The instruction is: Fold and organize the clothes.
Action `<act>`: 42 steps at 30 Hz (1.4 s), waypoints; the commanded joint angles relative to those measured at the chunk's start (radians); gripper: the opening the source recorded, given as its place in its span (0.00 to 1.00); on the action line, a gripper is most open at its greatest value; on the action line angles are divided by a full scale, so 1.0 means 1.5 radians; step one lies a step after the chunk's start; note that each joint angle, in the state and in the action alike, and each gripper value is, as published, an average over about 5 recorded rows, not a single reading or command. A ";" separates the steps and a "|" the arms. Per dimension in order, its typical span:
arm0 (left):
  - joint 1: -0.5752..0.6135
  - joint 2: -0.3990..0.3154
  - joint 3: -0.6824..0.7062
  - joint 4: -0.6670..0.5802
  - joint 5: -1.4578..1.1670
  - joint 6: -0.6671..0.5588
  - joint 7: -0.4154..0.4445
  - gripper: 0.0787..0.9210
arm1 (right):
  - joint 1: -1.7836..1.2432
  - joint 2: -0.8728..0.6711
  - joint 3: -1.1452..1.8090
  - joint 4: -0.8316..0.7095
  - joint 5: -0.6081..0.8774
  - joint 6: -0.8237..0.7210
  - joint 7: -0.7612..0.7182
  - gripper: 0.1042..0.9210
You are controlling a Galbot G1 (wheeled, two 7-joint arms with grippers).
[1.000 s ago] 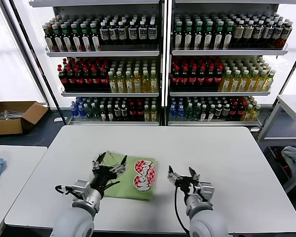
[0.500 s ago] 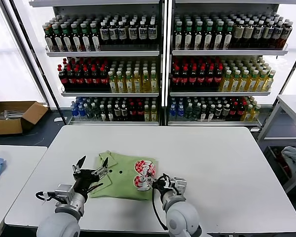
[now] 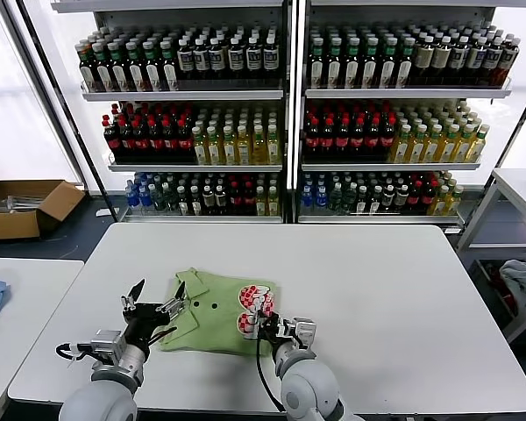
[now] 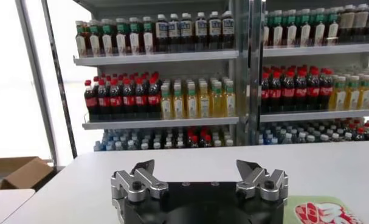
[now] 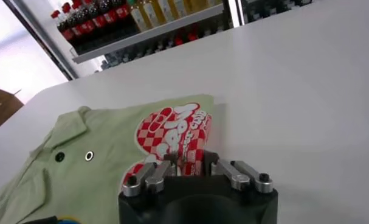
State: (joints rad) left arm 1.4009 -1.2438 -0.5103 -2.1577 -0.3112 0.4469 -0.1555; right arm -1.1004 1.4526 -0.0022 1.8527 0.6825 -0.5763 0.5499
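Head view, from left to right: the left gripper (image 3: 155,305) hangs just off the collar side of the shirt, fingers spread wide and holding nothing. The green polo shirt (image 3: 212,314) lies partly folded near the front of the white table (image 3: 403,298). At its printed edge the right gripper (image 5: 193,165) has its fingers about half open, closing on the red-and-white fabric. It looks like the grab before a fold; next, grip that edge and drag it to the right, away from the collar.
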 commanded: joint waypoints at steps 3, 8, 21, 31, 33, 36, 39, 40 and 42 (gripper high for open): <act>0.014 -0.010 -0.005 -0.012 0.004 -0.001 -0.004 0.88 | -0.003 -0.019 0.000 0.003 -0.022 -0.002 0.001 0.19; 0.020 -0.018 0.000 -0.017 0.008 -0.001 -0.006 0.88 | -0.001 -0.086 0.041 0.039 -0.026 -0.003 -0.014 0.03; 0.013 -0.042 0.030 -0.024 0.022 -0.001 -0.004 0.88 | 0.010 -0.250 0.166 -0.015 -0.091 -0.002 -0.102 0.01; 0.028 -0.059 0.045 -0.026 0.038 -0.003 0.001 0.88 | -0.074 -0.200 0.243 0.159 -0.157 0.007 -0.133 0.14; 0.033 -0.060 0.048 -0.026 0.044 -0.005 0.004 0.88 | -0.091 -0.183 0.235 0.196 -0.168 0.011 -0.142 0.21; 0.036 -0.060 0.048 -0.023 0.049 -0.008 0.007 0.88 | -0.105 -0.160 0.206 0.195 -0.186 0.012 -0.154 0.32; 0.040 -0.058 0.045 -0.024 0.048 -0.009 0.008 0.88 | -0.094 -0.132 0.193 0.143 -0.147 0.007 -0.138 0.42; 0.042 -0.058 0.044 -0.025 0.048 -0.010 0.008 0.88 | -0.088 -0.125 0.193 0.128 -0.117 0.004 -0.129 0.46; 0.047 -0.057 0.044 -0.027 0.048 -0.010 0.009 0.88 | -0.080 -0.113 0.196 0.104 -0.051 0.000 -0.107 0.53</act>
State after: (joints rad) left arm 1.4538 -1.3259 -0.4458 -2.1953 -0.2507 0.4353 -0.1462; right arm -1.1951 1.1959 0.2829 2.0274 0.4745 -0.5678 0.3633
